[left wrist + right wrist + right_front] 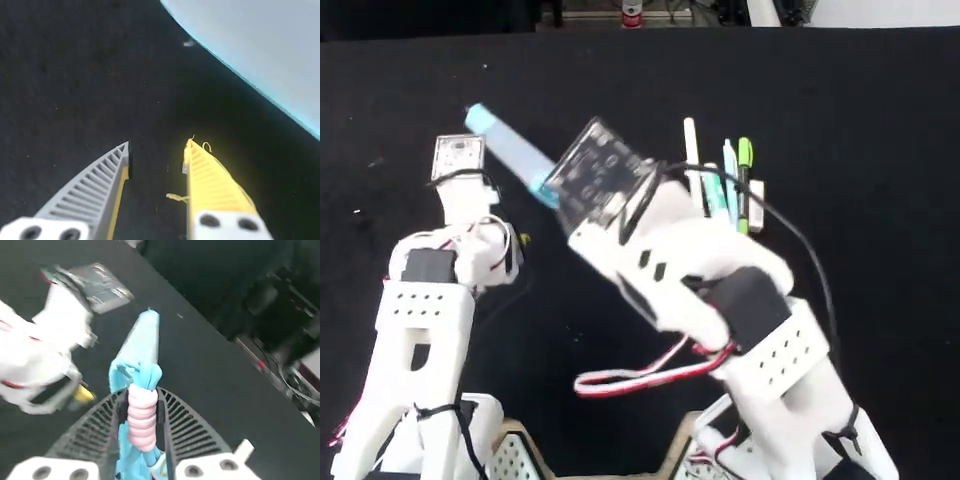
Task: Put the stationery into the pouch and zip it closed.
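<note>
**High view.** Black worktop [880, 120]. The light blue pouch [510, 148] lies aslant between the two arms. One end is under the right arm's wrist board [600, 175] and the other is near the left arm's wrist. The stationery [720, 185] — white, blue and green pens side by side — sits on the worktop beyond the right arm, well apart from the pouch. None of it is packed yet.

**Left wrist view.** The left gripper [157, 145] has its fingers apart and empty over bare worktop. The pouch's edge is near but not touching.

**Right wrist view.** The right gripper [141, 391] is clamped on the pouch's end, with a pink coiled pull [142, 420] pinched between its fingers.

**Risks, as judged.** The pouch is held at one end only. With nothing bracing the other end, a tug would likely drag the whole pouch rather than work the zip. A grip mostly on the coil could also slip.

**Between views.** The right wrist view gives the clamp and the coil, which the wrist board covers from above. The high view gives where the pens lie relative to the pouch. Whether the pouch's mouth is open cannot be told.
</note>
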### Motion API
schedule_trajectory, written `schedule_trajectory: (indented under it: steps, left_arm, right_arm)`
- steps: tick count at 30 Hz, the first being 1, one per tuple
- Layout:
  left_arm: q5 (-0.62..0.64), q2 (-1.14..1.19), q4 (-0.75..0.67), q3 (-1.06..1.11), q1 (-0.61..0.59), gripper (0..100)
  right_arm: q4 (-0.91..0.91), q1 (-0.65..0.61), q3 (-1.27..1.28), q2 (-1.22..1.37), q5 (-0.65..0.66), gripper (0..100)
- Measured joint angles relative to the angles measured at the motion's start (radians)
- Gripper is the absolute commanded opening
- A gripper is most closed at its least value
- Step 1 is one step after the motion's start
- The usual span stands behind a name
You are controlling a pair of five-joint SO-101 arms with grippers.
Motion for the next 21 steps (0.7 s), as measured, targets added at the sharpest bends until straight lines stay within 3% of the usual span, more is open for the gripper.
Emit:
schedule_trajectory:
  steps: [5, 9, 13, 21]
  left_arm:
    - [-0.002, 0.0, 0.0, 0.028, 0.012, 18]
    - [-0.003, 0.0, 0.057, -0.017, -0.107, 18]
    - [-0.002, 0.0, 0.233, -0.17, -0.198, 18]
    - [-0.163, 0.0, 0.591, -0.519, -0.206, 18]
  right_arm:
    - [0.009, -0.064, 0.0, 0.0, 0.0, 1.1]
    - [0.092, -0.071, 0.0, 0.0, 0.0, 1.1]
    - [0.155, -0.075, 0.0, 0.0, 0.0, 1.1]
    - [0.189, -0.075, 0.0, 0.0, 0.0, 1.1]
